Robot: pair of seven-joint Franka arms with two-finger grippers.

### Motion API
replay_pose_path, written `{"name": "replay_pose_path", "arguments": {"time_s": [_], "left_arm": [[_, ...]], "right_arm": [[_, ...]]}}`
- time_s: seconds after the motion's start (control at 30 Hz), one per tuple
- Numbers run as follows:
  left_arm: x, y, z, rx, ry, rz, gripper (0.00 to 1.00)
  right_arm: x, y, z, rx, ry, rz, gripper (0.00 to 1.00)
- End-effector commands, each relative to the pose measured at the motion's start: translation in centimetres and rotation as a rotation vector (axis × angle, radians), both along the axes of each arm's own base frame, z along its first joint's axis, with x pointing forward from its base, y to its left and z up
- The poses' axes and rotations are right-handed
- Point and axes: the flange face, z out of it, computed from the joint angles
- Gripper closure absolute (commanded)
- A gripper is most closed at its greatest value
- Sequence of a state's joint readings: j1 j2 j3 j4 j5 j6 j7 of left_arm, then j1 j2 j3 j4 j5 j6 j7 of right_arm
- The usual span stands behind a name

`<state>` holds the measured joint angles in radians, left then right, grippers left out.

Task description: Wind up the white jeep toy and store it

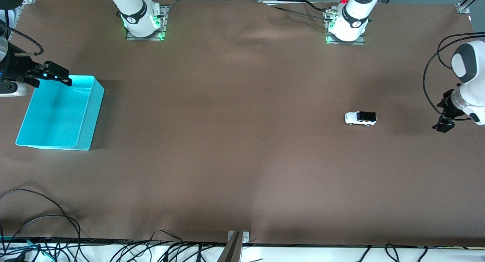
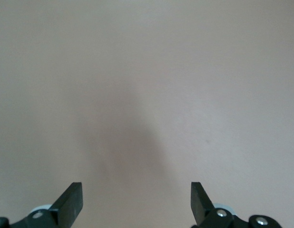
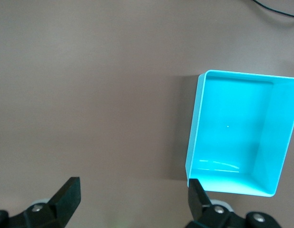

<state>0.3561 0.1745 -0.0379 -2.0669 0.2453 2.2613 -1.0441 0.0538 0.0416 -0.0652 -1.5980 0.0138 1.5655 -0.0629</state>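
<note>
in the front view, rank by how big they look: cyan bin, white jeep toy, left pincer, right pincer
1. cyan bin, by far the largest.
2. right pincer, open over the bin's rim.
3. white jeep toy and left pincer, open: about alike, so unranked. Both pincers hang above the table, nearer the camera, which inflates them.

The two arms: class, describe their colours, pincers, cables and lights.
Both arms are glossy white with dark joint bands. Each base has a red button and green glow on a metal plate. The left pincer and the right pincer are black with flat fingers; the right shows a blue light. Black cables loop off both wrists.
</note>
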Motion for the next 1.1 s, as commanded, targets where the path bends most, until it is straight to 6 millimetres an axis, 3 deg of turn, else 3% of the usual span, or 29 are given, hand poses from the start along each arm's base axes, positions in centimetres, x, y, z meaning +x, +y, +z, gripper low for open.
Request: {"name": "replay_pose_path", "arguments": {"time_s": [0.0, 0.43, 0.7, 0.73, 1.07], "left_arm": [[2.5, -0.9, 6.0, -0.048, 0.014, -0.105, 0.00], [5.7, -4.8, 14.6, -0.066, -0.020, -0.365, 0.00], [6.3, -7.2, 18.6, -0.074, 0.035, -0.666, 0.00], [6.3, -8.0, 20.4, -0.097, 0.041, -0.772, 0.00], [6.6, -9.2, 22.8, -0.151, 0.018, -1.000, 0.00]], "right_arm": [[0.2, 0.1, 0.5, -0.016, -0.006, 0.006, 0.00], [0.2, 0.0, 0.6, -0.015, -0.005, 0.006, 0.00], [0.2, 0.0, 0.6, -0.015, -0.005, 0.008, 0.00], [0.2, 0.0, 0.7, -0.015, -0.008, 0.008, 0.00], [0.2, 0.0, 0.7, -0.016, -0.009, 0.006, 0.00]]}}
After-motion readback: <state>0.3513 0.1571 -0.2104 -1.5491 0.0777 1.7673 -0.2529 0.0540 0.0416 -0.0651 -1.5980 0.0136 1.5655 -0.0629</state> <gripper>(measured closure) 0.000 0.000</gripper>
